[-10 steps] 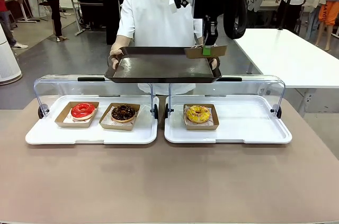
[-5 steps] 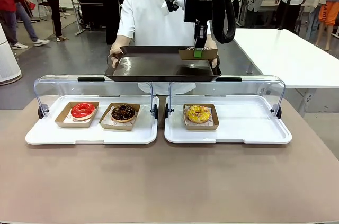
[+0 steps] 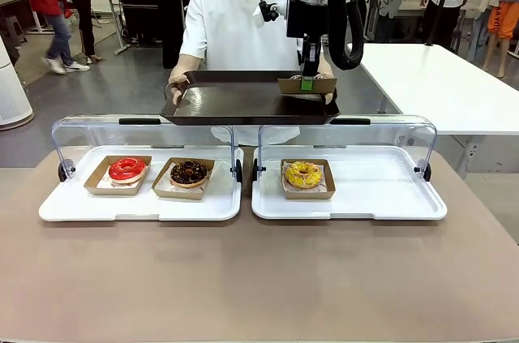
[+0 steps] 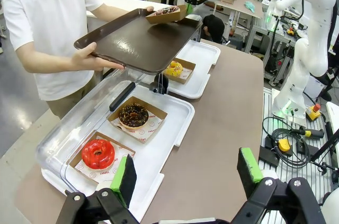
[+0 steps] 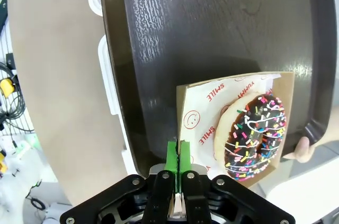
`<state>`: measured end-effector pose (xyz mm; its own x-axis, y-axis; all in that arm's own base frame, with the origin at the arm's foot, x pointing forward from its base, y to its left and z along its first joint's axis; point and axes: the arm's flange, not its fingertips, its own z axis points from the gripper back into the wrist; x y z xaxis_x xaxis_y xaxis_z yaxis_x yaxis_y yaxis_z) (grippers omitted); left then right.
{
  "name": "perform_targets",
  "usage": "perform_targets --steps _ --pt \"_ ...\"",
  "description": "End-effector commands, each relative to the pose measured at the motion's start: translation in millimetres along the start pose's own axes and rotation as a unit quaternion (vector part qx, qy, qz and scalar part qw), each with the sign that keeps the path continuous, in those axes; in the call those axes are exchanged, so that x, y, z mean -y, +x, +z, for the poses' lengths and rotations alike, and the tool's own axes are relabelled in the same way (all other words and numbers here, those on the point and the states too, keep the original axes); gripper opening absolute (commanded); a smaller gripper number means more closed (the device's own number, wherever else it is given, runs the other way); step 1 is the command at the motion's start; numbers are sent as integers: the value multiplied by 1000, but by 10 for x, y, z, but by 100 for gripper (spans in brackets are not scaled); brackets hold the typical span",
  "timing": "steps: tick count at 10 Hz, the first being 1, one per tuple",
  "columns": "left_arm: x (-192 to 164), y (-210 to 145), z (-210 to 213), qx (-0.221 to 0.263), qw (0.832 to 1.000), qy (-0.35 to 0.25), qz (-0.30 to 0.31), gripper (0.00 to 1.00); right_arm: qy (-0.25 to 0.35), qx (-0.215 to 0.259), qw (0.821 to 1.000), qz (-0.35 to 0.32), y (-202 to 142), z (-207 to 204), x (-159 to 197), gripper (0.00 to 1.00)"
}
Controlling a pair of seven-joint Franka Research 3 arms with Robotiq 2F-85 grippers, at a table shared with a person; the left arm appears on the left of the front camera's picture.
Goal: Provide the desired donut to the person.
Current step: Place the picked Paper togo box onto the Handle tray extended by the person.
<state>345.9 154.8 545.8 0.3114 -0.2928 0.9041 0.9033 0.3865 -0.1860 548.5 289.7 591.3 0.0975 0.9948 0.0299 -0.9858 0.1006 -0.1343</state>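
Observation:
Across the table, the person point(image 3: 239, 27) in a white shirt holds a dark tray point(image 3: 235, 104) in both hands. My right gripper point(image 3: 307, 82) is shut on the rim of a cardboard box point(image 5: 206, 107) holding a chocolate donut with coloured sprinkles point(image 5: 254, 136). The box is low over the right end of the tray point(image 5: 212, 23); I cannot tell whether it touches. A fingertip of the person point(image 5: 299, 150) grips the tray edge beside the box. My left gripper point(image 4: 185, 168) is open and holds nothing, high above the table's left end. From there I see the tray point(image 4: 137, 44) and box point(image 4: 167, 13).
Two white display trays with raised clear lids lie on the brown table. The left tray point(image 3: 138, 209) holds a red donut point(image 3: 127, 169) and a chocolate donut point(image 3: 189, 172). The right tray point(image 3: 373, 197) holds a yellow donut point(image 3: 302, 174). A white table point(image 3: 438, 83) stands at far right.
My right gripper has carried the boxed donut a little left and down, closer to the person's tray. The left gripper and the tray have stayed put.

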Motion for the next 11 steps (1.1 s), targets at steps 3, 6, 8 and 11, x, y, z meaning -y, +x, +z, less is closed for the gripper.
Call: perform_targets --steps 3,6,8,11 --pt "6 2 11 3 1000 -1 -1 100 1 22 1000 9 29 -44 -14 2" --pt "6 2 11 3 1000 -1 -1 100 1 30 999 18 18 -65 -29 2" --pt "6 2 11 3 1000 -1 -1 100 5 34 999 16 -15 -101 -26 2" --pt "6 2 11 3 1000 -1 -1 100 14 45 999 27 -44 -142 -40 4"
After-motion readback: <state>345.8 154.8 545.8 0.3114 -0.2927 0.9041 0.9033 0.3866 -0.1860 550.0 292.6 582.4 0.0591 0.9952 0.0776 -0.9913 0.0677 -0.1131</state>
